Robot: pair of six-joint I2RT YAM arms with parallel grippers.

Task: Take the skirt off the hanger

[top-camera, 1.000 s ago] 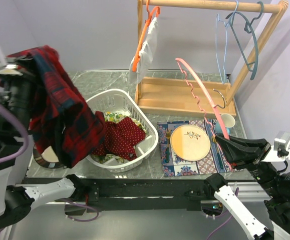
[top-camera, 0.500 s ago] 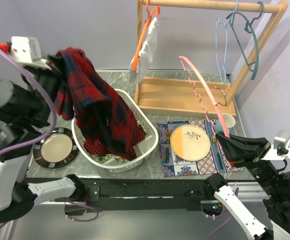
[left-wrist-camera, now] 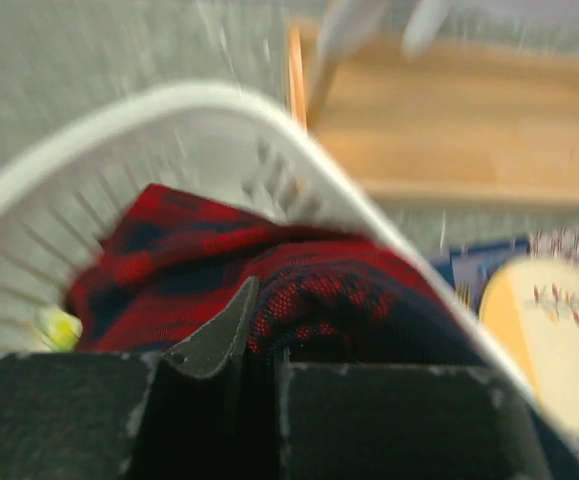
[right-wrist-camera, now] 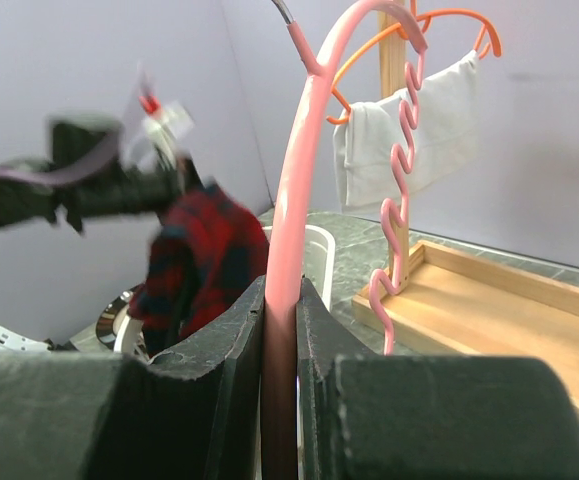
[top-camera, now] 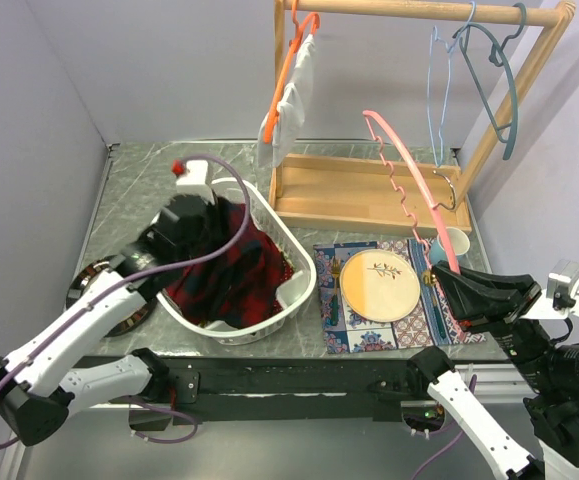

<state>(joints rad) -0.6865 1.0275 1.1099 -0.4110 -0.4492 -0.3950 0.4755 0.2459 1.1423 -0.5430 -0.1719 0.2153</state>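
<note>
Right gripper (right-wrist-camera: 281, 300) clamps the hanger (right-wrist-camera: 294, 180); skirt (top-camera: 224, 270) hangs into basket (top-camera: 306, 272).

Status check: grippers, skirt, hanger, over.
Left gripper shut on skirt, above basket. Right gripper shut on hanger, bare. Nothing in the way.

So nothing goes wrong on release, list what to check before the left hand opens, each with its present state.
1. The skirt is off the hanger: ok, the hanger is bare.
2. The skirt lies in the white basket: not yet, it still hangs from the left hand.
3. The left hand is shut on the skirt: ok.
4. The right hand is shut on the hanger: ok.
5. The left wrist view is sharp: not ok, blurred.
</note>
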